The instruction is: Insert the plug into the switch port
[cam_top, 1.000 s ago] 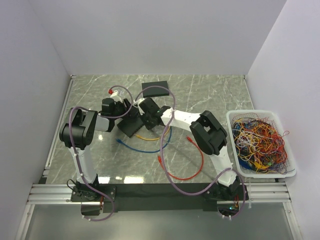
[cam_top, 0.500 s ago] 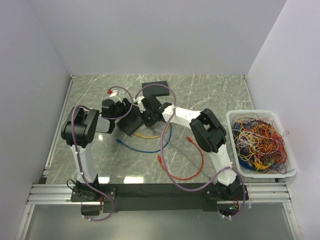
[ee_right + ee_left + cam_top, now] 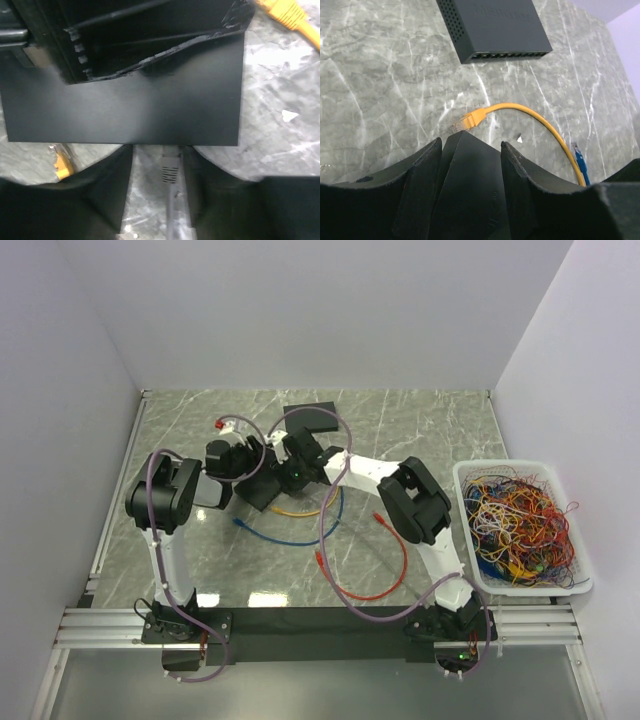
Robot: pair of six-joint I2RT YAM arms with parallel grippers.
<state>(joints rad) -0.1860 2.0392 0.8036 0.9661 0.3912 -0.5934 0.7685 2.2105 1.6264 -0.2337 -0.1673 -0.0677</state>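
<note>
Bench (image 3: 420, 430) first, green-grey marble, with both arms (image 3: 375, 475) reaching in to meet at its middle. Off to the right sits the basket (image 3: 462, 510), heaped with tangled wires (image 3: 520, 525). Far switch (image 3: 310, 418) lies flat toward the back of the bench, and its port row faces the camera in the left wrist view. Centre stage is the switch (image 3: 262, 492), a black box caught between the two arms. Left gripper (image 3: 471, 144) is clamped on it, one finger down each side and the body filling the gap. Right gripper (image 3: 157, 152) comes at the opposite side with its fingers (image 3: 100, 200) apart, released: bare marble shows between one finger and the plug (image 3: 170, 169). That grey plug sits between those fingers, its tip right up against the switch's edge (seated in a port or only touching, I cannot tell). Loose on the marble near the arms are a red cable (image 3: 390, 575), a blue cable (image 3: 290, 538) and a yellow cable (image 3: 535, 117). The yellow one's connector (image 3: 469, 119) lies just beyond the held switch.
</note>
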